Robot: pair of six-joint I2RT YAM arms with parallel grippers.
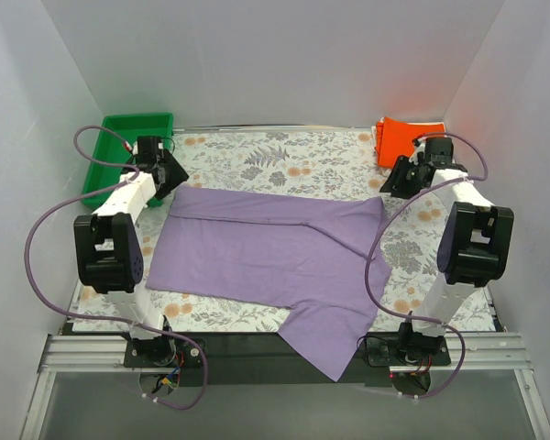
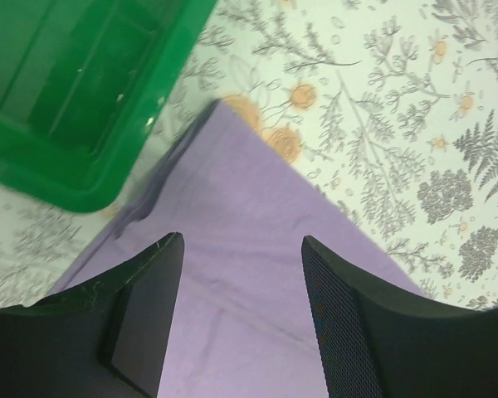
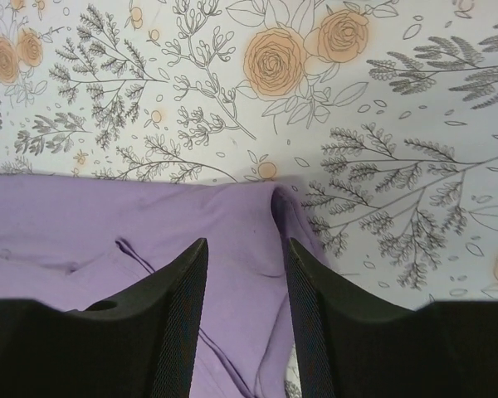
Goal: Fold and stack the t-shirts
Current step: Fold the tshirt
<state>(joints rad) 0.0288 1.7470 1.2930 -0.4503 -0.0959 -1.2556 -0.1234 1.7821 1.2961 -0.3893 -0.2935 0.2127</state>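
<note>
A light purple t-shirt [image 1: 266,252] lies spread across the floral cloth, its far edge folded over and one part hanging over the near table edge. My left gripper [image 1: 176,176] is open just above the shirt's far left corner [image 2: 232,207]. My right gripper [image 1: 382,191] is open above the shirt's far right corner [image 3: 257,215]. Neither holds cloth. A folded bright orange t-shirt [image 1: 403,139] lies at the far right corner. No whitish shirt is in view.
A green plastic tray [image 1: 119,151] stands at the far left, close to my left gripper, and shows in the left wrist view [image 2: 83,91]. White walls close in the table on three sides. Purple cables loop beside both arms.
</note>
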